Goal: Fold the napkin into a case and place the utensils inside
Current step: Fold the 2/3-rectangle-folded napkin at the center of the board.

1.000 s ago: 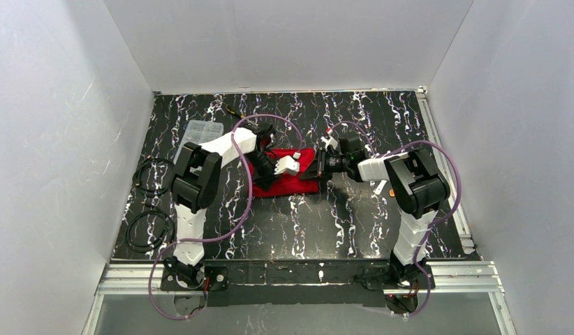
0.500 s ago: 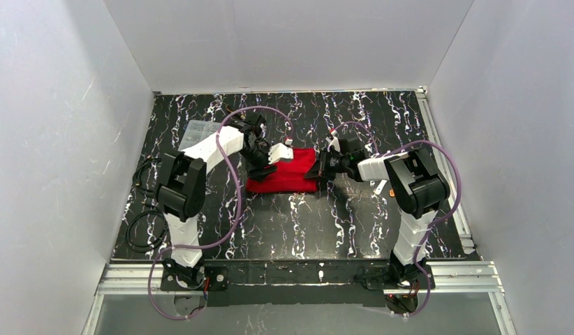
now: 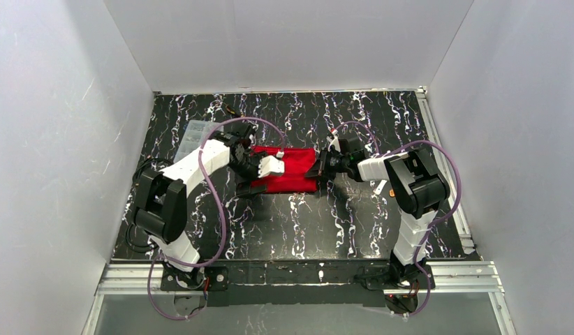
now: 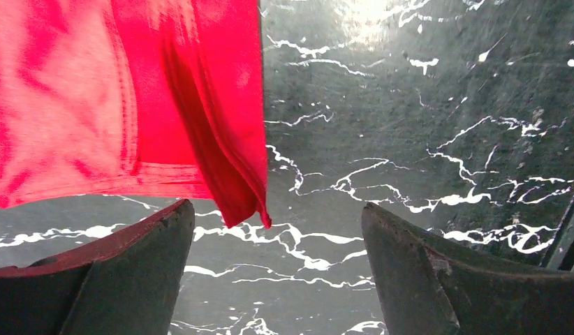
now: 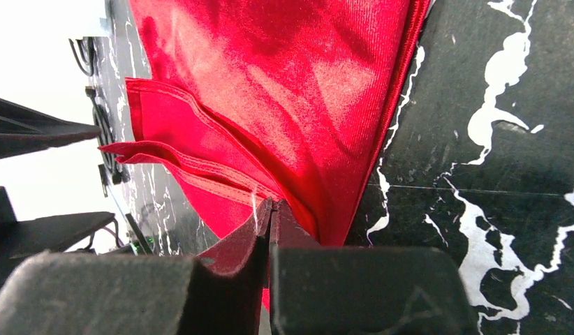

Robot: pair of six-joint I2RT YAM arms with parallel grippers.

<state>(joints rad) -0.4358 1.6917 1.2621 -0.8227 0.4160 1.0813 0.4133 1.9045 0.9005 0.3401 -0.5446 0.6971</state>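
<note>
Top view: the napkin (image 3: 291,171) is lying folded mid-frame on the table (image 3: 340,216). Left wrist: the left tool (image 4: 277,230) is hovering spread, low in frame, under its corner. Right wrist: the right tool (image 5: 270,223) is pinching a hem. The cloth is looking limp and slick, so hemmed edges are likely offering the best hold.

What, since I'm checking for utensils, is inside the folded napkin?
Only red layers show at the napkin's edges; no utensil sticks out. Deeper inside is covered.

The napkin (image 4: 96,91) runs off the left wrist view's top and left edges.
</note>
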